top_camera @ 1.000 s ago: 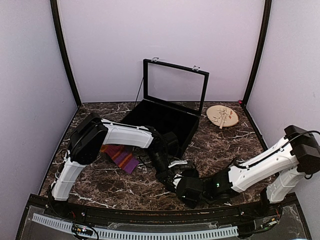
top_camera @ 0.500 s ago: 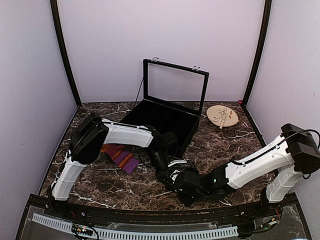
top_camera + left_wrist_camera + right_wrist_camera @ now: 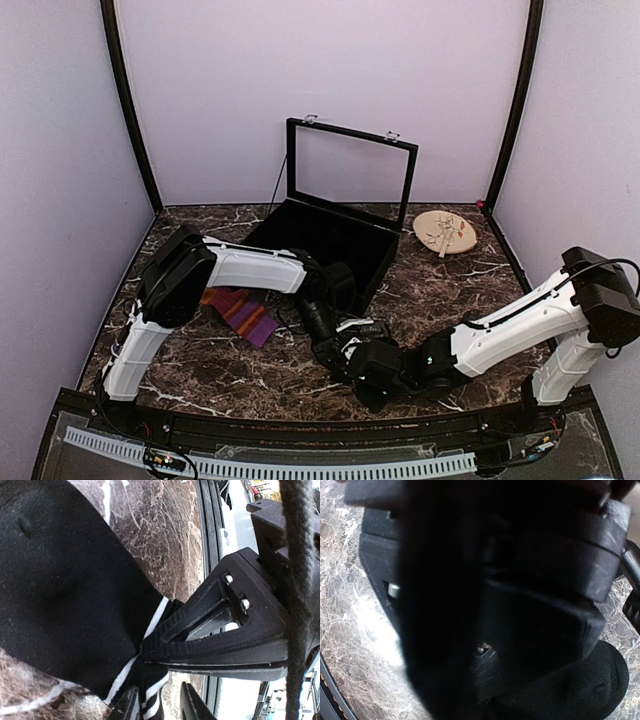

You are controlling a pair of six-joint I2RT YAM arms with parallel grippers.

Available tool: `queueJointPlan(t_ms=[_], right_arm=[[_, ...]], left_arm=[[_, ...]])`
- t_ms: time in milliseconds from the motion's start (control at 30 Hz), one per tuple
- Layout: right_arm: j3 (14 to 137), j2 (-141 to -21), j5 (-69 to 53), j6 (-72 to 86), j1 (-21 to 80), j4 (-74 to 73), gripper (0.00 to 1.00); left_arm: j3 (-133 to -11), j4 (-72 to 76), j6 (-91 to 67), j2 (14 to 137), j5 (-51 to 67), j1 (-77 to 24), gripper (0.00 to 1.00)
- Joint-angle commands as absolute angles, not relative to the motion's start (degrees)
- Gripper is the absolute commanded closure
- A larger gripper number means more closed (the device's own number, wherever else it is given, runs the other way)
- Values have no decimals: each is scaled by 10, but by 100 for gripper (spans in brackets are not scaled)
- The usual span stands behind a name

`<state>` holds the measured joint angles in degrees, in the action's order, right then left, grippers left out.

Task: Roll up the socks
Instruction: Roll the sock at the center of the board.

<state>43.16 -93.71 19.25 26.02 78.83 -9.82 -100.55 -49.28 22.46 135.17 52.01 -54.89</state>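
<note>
Converging low over the near middle of the marble table (image 3: 200, 375), both arms now meet wrist to wrist. The right arm (image 3: 500, 340) has slid in a little toward the left arm (image 3: 250, 270) over the last second. The black case (image 3: 330, 240) sits open at the back and the wooden plate (image 3: 445, 232) lies at back right, both unmoved. The striped sock (image 3: 240, 312) lies flat on the table left of the meeting point, unmoved, with nothing touching it.

The black sock (image 3: 65, 590) lies on the marble under the two wrists. It is hidden in the top view but clear in the left wrist view, and its toe end shows in the right wrist view.

Main change: the grip has swapped. The right gripper (image 3: 145, 655), spread a second ago, is now pressed together, and in the left wrist view it reads as pinching the cuff (image 3: 155, 617) at the white stripes. The left gripper (image 3: 157, 707), clamped until just now, has let go. Its fingertips (image 3: 127, 705) stand parted, with the end of the cuff loose in the gap.

Judgement: this is a handover of the cuff from left to right, so the roll on the black sock is at an early stage. No roll is visible yet. The striped sock is not yet started.
</note>
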Motion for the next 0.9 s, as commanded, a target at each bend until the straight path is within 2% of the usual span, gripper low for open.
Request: queueJointPlan(t_ms=[0, 167, 233, 667, 867], right_arm=[[408, -951, 171, 271, 779, -139, 99], [402, -942, 159, 270, 779, -130, 99], [399, -939, 153, 270, 779, -126, 99], [381, -917, 112, 278, 770, -104, 99], [369, -886, 76, 286, 755, -83, 99]], left_arm=[[-1005, -501, 213, 1351, 476, -542, 68], [-971, -465, 191, 1325, 464, -526, 65], [-951, -440, 181, 1307, 463, -518, 60], [-860, -341, 148, 1235, 428, -508, 60], [-805, -274, 134, 1187, 377, -505, 60]])
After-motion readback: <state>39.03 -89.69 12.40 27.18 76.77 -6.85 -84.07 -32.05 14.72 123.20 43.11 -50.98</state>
